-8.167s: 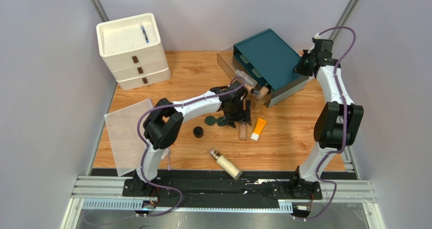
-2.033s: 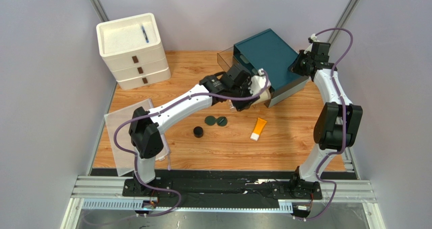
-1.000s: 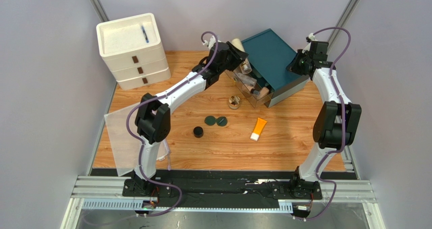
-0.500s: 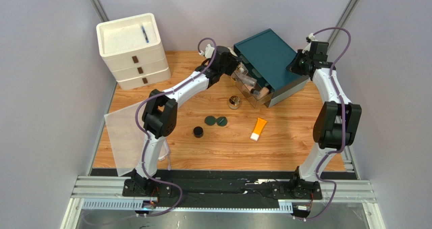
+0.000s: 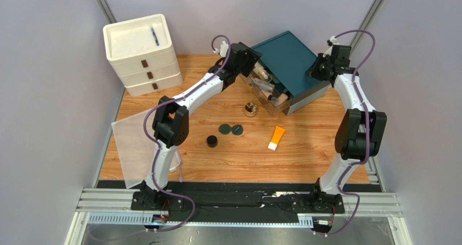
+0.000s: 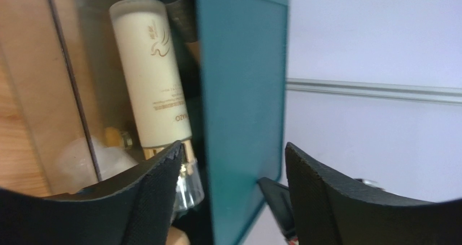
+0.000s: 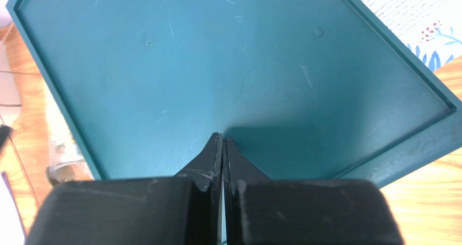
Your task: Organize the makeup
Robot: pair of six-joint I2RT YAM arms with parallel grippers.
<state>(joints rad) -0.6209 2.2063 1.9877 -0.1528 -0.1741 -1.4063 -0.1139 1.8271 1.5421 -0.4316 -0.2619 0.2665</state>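
My left gripper (image 5: 249, 62) (image 6: 233, 150) is open and empty over the clear drawer (image 5: 265, 88) of the teal organizer (image 5: 287, 58) (image 6: 244, 93). The cream pump bottle (image 6: 152, 77) (image 5: 262, 72) lies in that drawer with beige bottles (image 5: 277, 98) and a clear bottle (image 6: 187, 188). My right gripper (image 5: 320, 72) (image 7: 222, 140) is shut, empty, its tips against the organizer's top (image 7: 217, 66). On the table lie a gold-lidded jar (image 5: 250, 109), two dark green compacts (image 5: 224, 128) (image 5: 237, 129), a black jar (image 5: 212, 141) and an orange tube (image 5: 276, 138).
A white three-drawer unit (image 5: 142, 55) stands at the back left with a blue pen (image 5: 155, 36) in its top tray. A translucent sheet (image 5: 135, 147) lies at the table's left edge. Grey walls close in on both sides.
My left gripper brought the cream pump bottle down from above the organizer into the clear drawer and let it go. The right gripper has stayed on the organizer.
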